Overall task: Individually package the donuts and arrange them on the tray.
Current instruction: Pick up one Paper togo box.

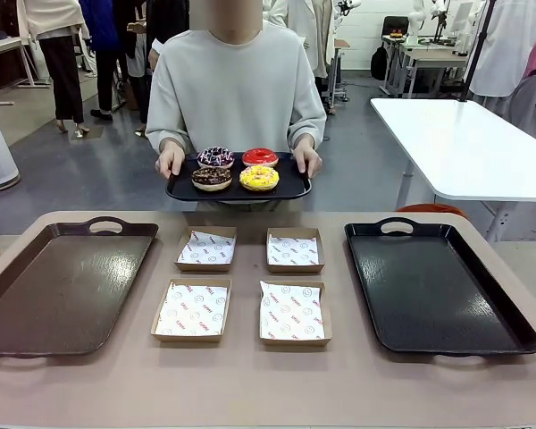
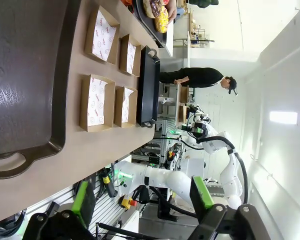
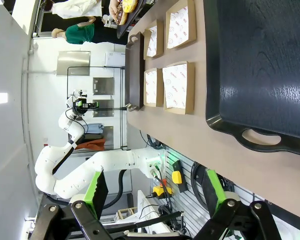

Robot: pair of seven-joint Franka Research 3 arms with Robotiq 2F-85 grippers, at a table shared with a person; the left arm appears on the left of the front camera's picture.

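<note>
Across the table — donuts (image 1: 248, 180), between person's hands (image 1: 170, 161)

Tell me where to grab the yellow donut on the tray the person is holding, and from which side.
Probably from straight above: the yellow donut lies flat on the held tray, hole up. Pinch one wall of the ring at its near right side, since the chocolate donut sits close on its left and the red donut just behind.

Left end effector (image 2: 142, 197) spread wide, nothing between its green pads — wrist rolled sideways. Right end effector (image 3: 156, 190) likewise wide, grips nothing. Right arm (image 2: 165, 177) and left arm (image 3: 90, 167) bent at the elbow — well apart.
</note>
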